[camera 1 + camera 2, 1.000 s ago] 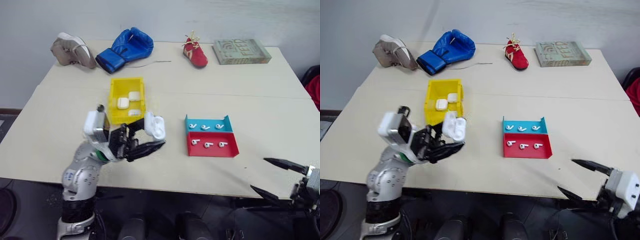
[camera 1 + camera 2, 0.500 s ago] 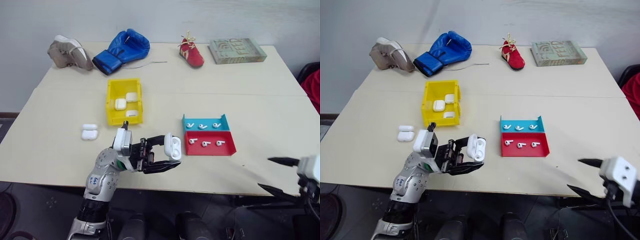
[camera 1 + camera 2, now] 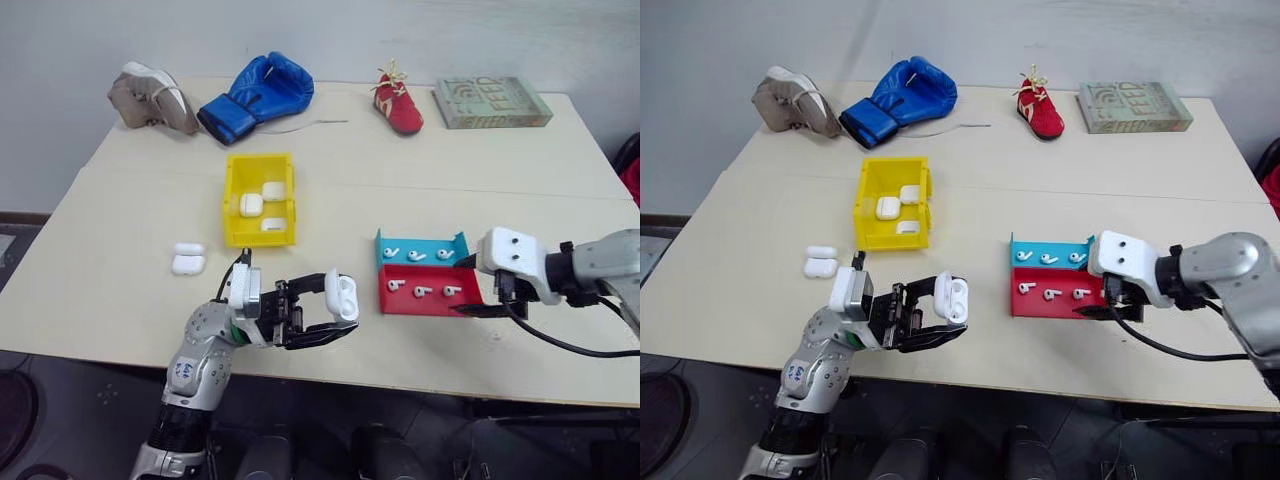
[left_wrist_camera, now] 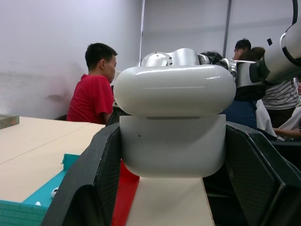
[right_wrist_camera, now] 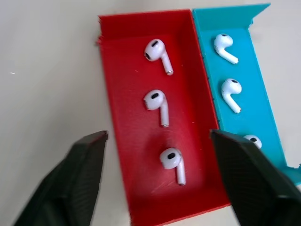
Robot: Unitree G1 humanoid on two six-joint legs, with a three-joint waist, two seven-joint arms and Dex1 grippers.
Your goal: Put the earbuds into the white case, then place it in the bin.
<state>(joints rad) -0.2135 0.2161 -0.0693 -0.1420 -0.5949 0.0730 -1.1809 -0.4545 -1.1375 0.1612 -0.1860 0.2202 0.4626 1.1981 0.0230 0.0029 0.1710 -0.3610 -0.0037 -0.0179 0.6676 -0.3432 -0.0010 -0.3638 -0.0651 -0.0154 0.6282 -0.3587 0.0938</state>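
Risk item: your right hand [image 5: 157, 176], fingers spread above tiny glossy white earbuds [image 5: 171, 161] in the red tray half [image 5: 117, 84], may pinch crookedly; left hand [image 3: 330, 315] clamps the open glossy white case [image 3: 343, 297].

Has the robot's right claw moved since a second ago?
Yes. The right gripper has swung in from the table's near edge to hover over the red-and-blue tray.

The left gripper [image 3: 333, 312] clamps an open white case [image 3: 342, 297] above the table's [image 3: 120, 280] near edge. The right gripper [image 3: 470, 300] hangs over the red-and-blue tray [image 3: 428, 286] (six earbuds [image 3: 416, 273] inside). The yellow bin [image 3: 259, 199] holds three cases.
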